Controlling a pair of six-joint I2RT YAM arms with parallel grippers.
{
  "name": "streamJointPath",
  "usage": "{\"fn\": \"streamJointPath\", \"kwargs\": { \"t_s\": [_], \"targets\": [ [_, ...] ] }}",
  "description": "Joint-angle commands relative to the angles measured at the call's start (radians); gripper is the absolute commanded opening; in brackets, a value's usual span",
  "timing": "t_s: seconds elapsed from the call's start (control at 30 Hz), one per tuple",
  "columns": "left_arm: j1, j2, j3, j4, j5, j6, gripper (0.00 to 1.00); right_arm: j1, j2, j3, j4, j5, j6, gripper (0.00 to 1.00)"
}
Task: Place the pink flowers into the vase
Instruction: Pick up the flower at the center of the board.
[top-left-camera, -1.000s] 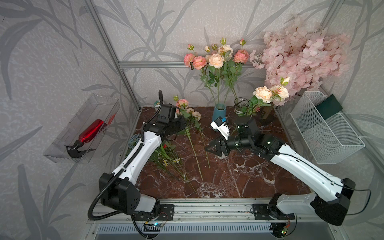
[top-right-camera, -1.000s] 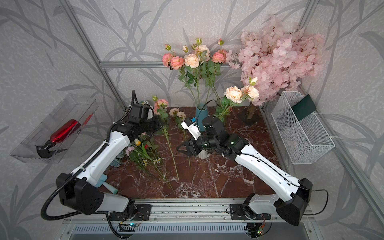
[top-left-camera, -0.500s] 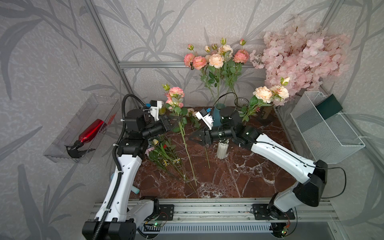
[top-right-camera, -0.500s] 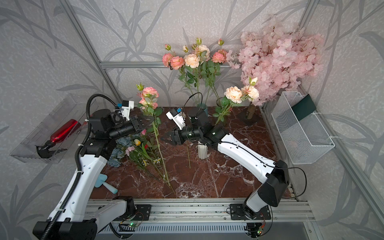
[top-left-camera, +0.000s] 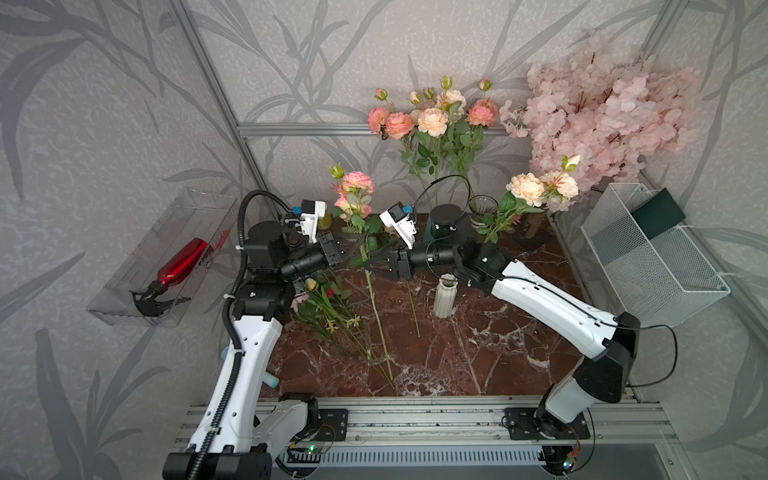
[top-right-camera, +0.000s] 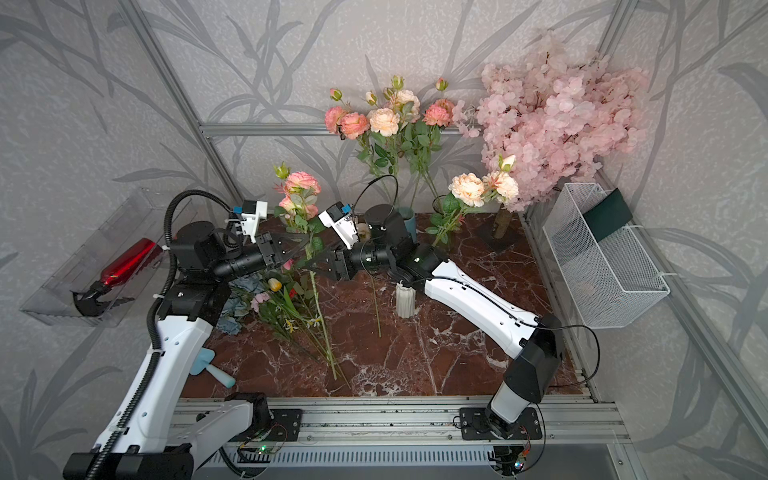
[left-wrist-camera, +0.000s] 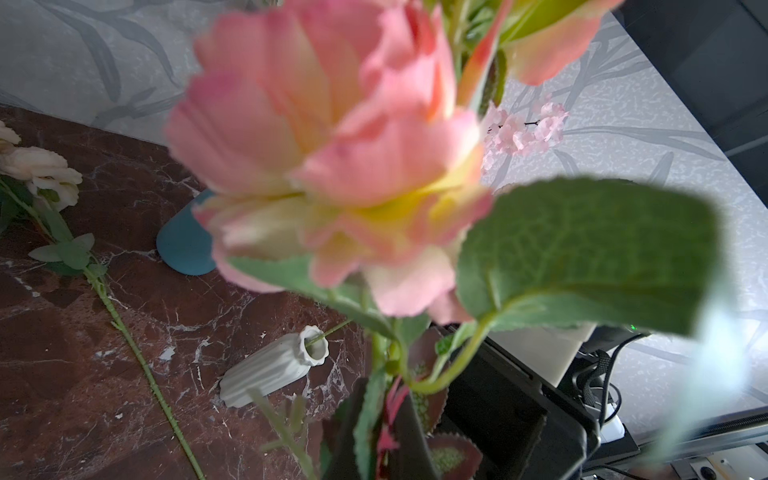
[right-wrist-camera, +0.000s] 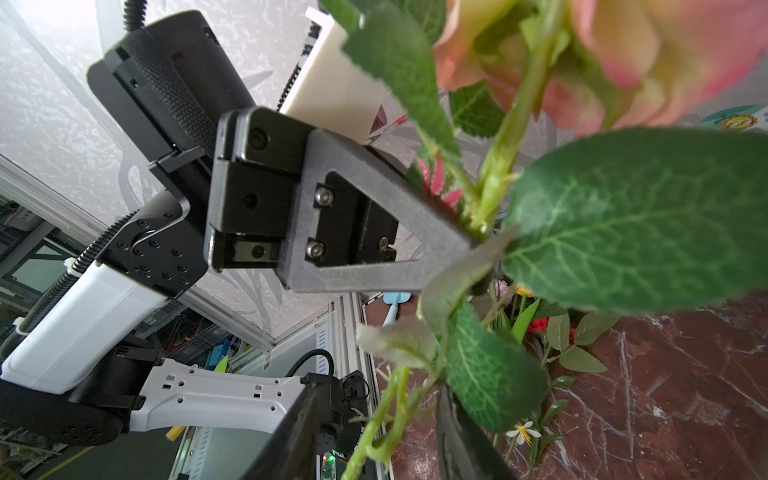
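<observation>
Left jaws clamp the stem of an upright pink spray (top-left-camera: 356, 185). Right jaws stand apart around it just below, and would best close on bare stem.

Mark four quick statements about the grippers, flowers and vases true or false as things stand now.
1. The left gripper is shut on the pink spray, at its stem. True.
2. The right gripper grips the white vase. False: its jaws are open around the spray's stem.
3. The white vase lies on its side. False: it stands upright on the marble table.
4. Other pink flowers stand in the blue vase. True.
</observation>
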Motion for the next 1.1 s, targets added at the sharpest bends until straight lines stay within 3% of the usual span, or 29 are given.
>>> {"fn": "streamJointPath", "kwargs": {
  "t_s": [0.0,0.5,0.93,1.07],
  "targets": [
    [0.005,-0.015,-0.008,0.076,0.044,-0.038,0.00,0.004,0.015,0.035,0.021,-0.016,-0.001,0.42],
    [0.004,-0.021,-0.041,0.133,0.072,-0.076,0.00,0.004,0.050,0.078,0.063,-0.038,0.007,0.31],
    [-0.014,-0.020,-0.055,0.182,0.111,-0.105,0.00,0.002,0.105,0.113,0.086,-0.040,0.008,0.13],
    [-0.016,-0.029,-0.050,0.152,0.110,-0.077,0.00,0.002,0.111,0.097,0.124,-0.044,0.031,0.03]
  ]
}}
